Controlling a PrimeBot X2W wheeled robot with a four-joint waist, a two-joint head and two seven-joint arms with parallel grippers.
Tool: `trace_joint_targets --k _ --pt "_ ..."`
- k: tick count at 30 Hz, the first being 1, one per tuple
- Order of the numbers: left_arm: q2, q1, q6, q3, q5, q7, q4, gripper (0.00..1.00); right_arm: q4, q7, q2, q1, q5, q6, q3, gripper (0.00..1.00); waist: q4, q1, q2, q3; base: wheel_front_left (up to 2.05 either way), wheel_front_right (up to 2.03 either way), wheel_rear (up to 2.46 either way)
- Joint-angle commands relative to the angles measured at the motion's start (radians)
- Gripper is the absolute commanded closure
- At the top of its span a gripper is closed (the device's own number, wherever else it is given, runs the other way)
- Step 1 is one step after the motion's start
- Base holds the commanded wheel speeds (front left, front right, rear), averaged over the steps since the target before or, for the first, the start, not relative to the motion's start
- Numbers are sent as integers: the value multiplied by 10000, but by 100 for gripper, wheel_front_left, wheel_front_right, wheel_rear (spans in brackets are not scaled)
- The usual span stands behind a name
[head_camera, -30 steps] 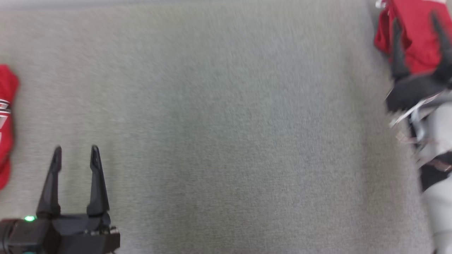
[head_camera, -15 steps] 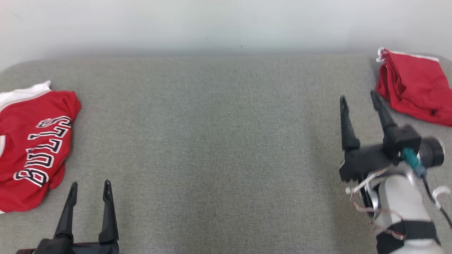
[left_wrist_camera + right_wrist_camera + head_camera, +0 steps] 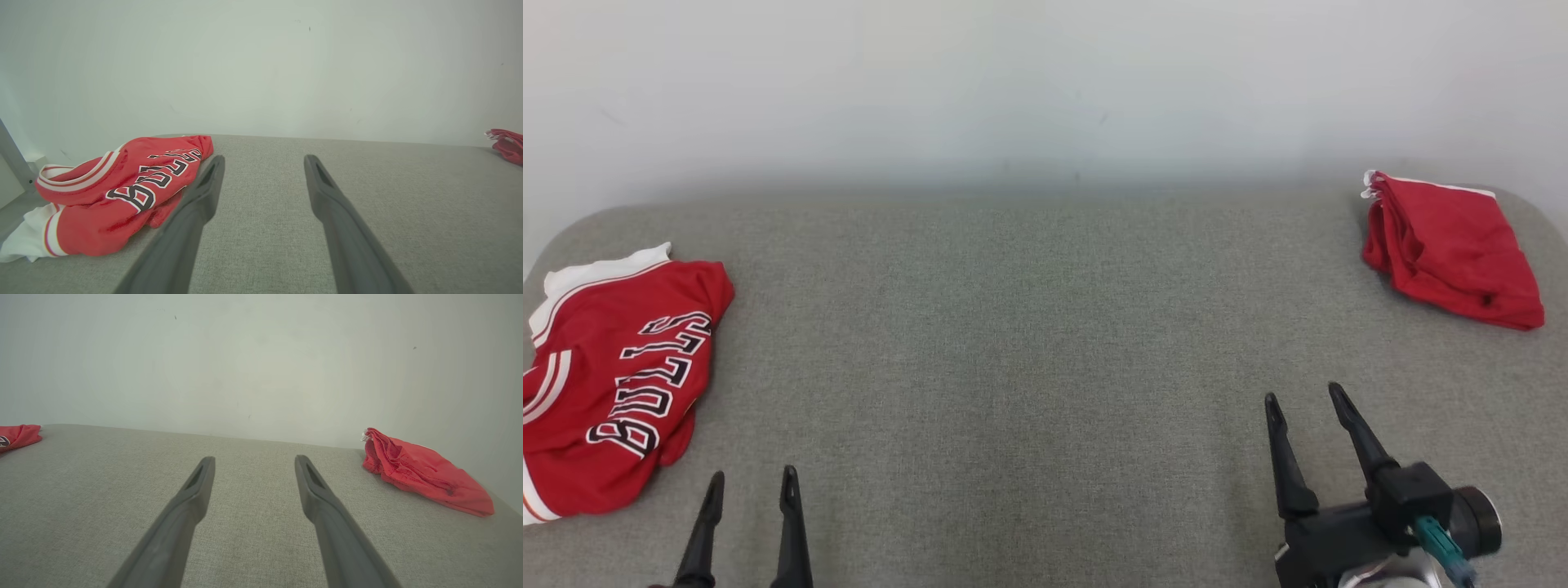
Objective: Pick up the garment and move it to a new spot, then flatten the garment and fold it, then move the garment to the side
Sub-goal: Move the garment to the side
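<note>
Hovering: left gripper, right gripper, fingers spread, empty | jersey far left | red garment far right

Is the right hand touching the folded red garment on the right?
Apart. In the head view, bare grey surface lies between the right hand and the folded red garment.
</note>
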Motion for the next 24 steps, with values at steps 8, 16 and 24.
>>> trace_joint_targets --k 8,16,24 --pt "-13 406 145 -232 -50 -20 255 0 -939 -9 79 1280 904 -25 48 0 -49 2 1 -248 0 0 0" --pt "-16 543 18 -258 132 -20 300 0 -1215 -10 82 1750 1328 -25 296 0 -102 2 1 -342 0 0 0" --pt "-15 639 32 -405 345 -20 297 0 -1099 -10 82 1788 1424 -25 354 0 -29 2 1 -432 0 0 0"
